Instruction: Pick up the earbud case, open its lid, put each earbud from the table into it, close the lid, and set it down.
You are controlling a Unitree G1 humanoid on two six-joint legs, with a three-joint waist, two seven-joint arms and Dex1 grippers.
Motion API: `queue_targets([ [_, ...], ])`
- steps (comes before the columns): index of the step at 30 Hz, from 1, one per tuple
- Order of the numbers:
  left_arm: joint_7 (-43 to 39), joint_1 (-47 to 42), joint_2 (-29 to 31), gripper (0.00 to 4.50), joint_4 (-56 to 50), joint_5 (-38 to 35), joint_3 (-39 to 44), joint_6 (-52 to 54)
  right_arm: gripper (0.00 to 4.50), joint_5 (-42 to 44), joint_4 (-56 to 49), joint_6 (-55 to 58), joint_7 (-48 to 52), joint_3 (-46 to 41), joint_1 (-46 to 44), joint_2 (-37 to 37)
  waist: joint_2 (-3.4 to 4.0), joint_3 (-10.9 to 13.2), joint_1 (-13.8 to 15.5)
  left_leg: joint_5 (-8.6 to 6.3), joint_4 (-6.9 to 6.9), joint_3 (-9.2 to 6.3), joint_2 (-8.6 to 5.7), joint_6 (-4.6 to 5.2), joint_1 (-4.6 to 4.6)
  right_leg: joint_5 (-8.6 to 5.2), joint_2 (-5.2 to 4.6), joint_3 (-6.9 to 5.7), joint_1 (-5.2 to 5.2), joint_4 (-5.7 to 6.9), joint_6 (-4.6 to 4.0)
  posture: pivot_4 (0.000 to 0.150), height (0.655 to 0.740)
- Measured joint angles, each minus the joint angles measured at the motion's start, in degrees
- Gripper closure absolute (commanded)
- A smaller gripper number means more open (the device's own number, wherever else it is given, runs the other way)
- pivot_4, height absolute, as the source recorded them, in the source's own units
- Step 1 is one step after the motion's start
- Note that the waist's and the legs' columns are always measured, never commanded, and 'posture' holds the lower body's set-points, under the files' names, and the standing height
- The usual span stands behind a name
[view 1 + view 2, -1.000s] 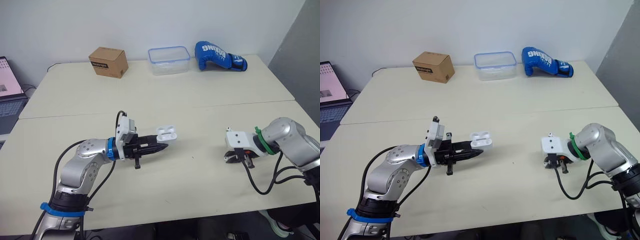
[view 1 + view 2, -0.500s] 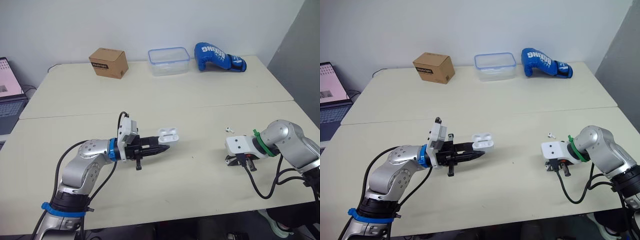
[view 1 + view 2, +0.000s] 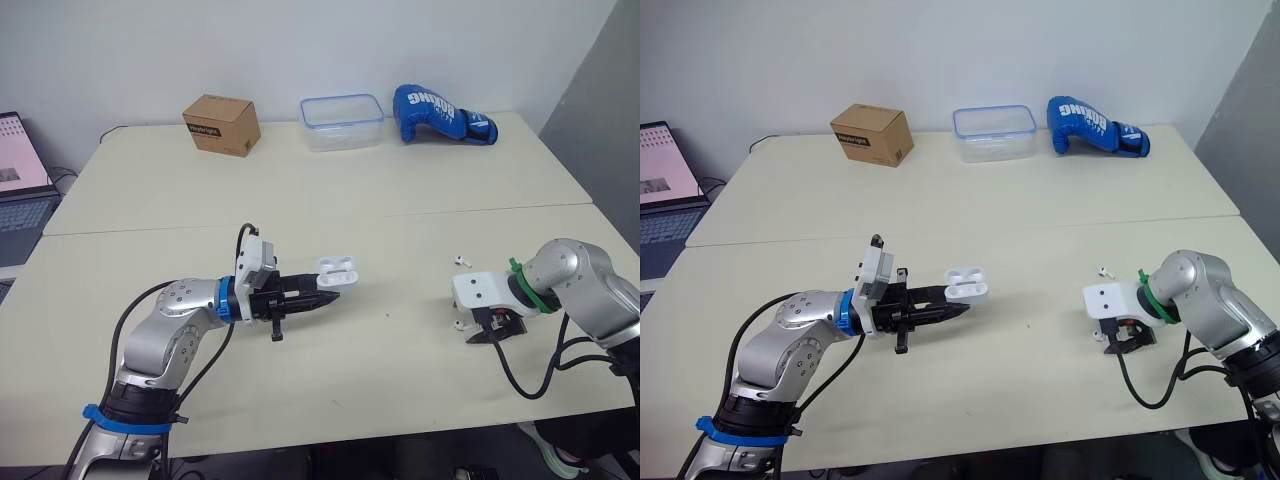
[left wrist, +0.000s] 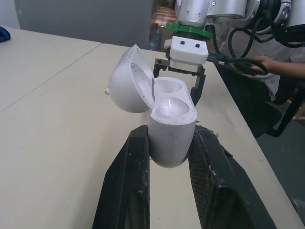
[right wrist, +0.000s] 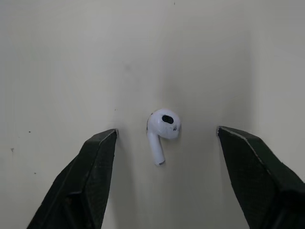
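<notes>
The open case (image 4: 170, 125) is held tight by the left gripper (image 3: 320, 296). The right gripper (image 5: 167, 133) is held over an earbud (image 5: 162, 125), fingers wide apart.

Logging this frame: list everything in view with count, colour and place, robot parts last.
earbud case: one, white, lid open, held above the table
earbuds: two, white, on the table; one lies free, the other is between the right gripper's fingers
cardboard box: one, brown, far edge
plastic container: one, clear with a blue rim, far edge
boxing glove: one, blue, far edge
laptop: one, open, off the table's left
table: one, cream
left gripper: black, shut on the earbud case
right gripper: black, open, low over the table
</notes>
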Motion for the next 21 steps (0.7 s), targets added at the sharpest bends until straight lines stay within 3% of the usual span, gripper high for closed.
queue_targets([
  [13,-2.83,-6.64,-2.12,3.76,13.9,3.74,-1.12,-6.81,0.99,-6.84,-4.93,5.93,3.46,4.14,-2.76,0.66,0.0,0.0,-0.06,0.0,0.0,0.01,-0.01,0.0,-0.02,0.0,0.0,-0.01,-0.04,-0.01,0.0,0.15,0.7307],
  [21,-4.21,-7.93,-3.7,3.76,16.2,4.88,-2.38,-8.77,0.99,-10.15,-6.26,8.69,3.95,5.55,-4.04,1.55,0.0,0.0,-0.07,0.0,0.01,0.01,-0.01,0.0,-0.05,0.0,0.0,-0.01,-0.08,0.01,0.0,0.15,0.7307],
])
